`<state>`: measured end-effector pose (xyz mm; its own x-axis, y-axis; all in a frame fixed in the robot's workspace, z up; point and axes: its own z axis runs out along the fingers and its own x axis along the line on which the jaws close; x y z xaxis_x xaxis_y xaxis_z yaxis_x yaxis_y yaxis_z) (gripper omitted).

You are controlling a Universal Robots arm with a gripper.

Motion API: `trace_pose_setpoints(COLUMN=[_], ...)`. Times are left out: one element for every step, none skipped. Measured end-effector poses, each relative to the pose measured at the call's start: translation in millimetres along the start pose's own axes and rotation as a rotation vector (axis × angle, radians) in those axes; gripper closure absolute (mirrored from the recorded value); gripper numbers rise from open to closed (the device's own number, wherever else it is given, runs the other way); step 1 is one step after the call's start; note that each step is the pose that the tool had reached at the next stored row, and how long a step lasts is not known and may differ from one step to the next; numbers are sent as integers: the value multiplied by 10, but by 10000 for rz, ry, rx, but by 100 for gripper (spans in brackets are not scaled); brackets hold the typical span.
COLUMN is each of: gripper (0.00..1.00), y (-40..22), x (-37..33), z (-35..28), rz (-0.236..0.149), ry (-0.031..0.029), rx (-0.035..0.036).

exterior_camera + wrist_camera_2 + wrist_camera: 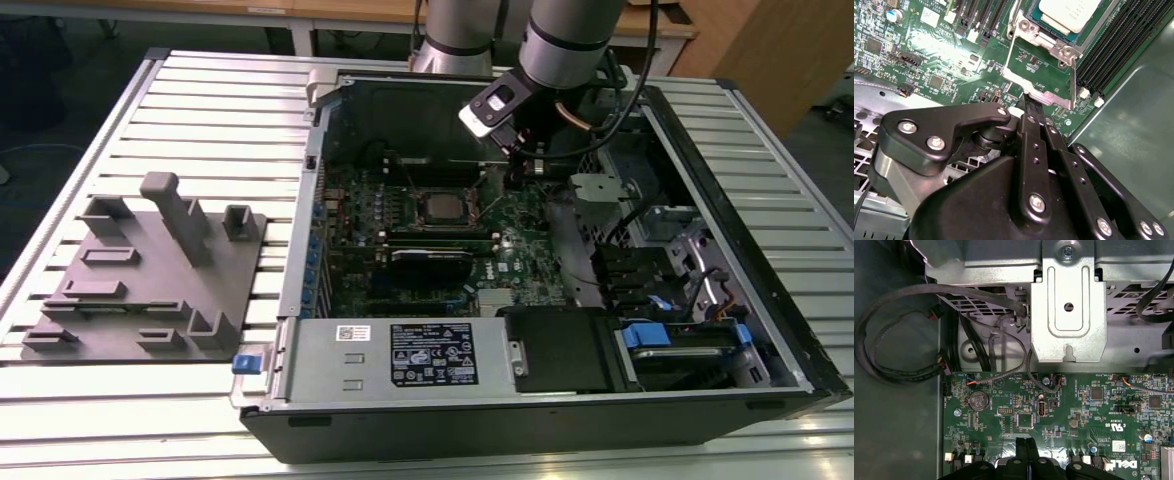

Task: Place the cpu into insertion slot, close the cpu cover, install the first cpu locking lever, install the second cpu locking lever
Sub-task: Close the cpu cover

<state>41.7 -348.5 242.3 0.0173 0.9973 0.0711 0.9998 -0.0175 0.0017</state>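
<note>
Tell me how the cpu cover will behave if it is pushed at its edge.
The cpu cover is a thin metal frame with a cut-out centre, so probably light and somewhat springy. It looks tilted up beside the cpu, so a push likely swings it rather than slides it.

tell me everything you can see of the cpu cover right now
The cpu cover is a thin, shiny silver metal frame with a square cut-out centre, and green circuit board shows through the cut-out. It is open, swung off to one side of the insertion slot. The cpu lies uncovered in that slot. One end of the cover meets the slot's screwed metal rim. The gripper, fingers together, sits at the cover's free edge; whether it pinches that edge is unclear.
</note>
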Motion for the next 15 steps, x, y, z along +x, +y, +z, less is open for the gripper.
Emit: trace_pose_setpoints(gripper=[89,89,89,89,89,89,89,89,89,89,89,89,89,89,89], y=[0,-1,-1,-2,-2,-2,-3,-3,-4,-7,-7,-7,-10,-13,-14], x=[0,0,0,0,0,0,0,0,0,0,0,0,0,0,0], z=[0,0,0,0,0,0,0,0,0,0,0,0,0,1,1], rz=[1,0,0,0,0,0,0,0,0,0,0,0,2,3,1], ry=[0,0,0,0,0,0,0,0,0,0,0,0,0,0,0], rx=[0,0,0,0,0,0,0,0,0,0,0,0,0,0,-1])
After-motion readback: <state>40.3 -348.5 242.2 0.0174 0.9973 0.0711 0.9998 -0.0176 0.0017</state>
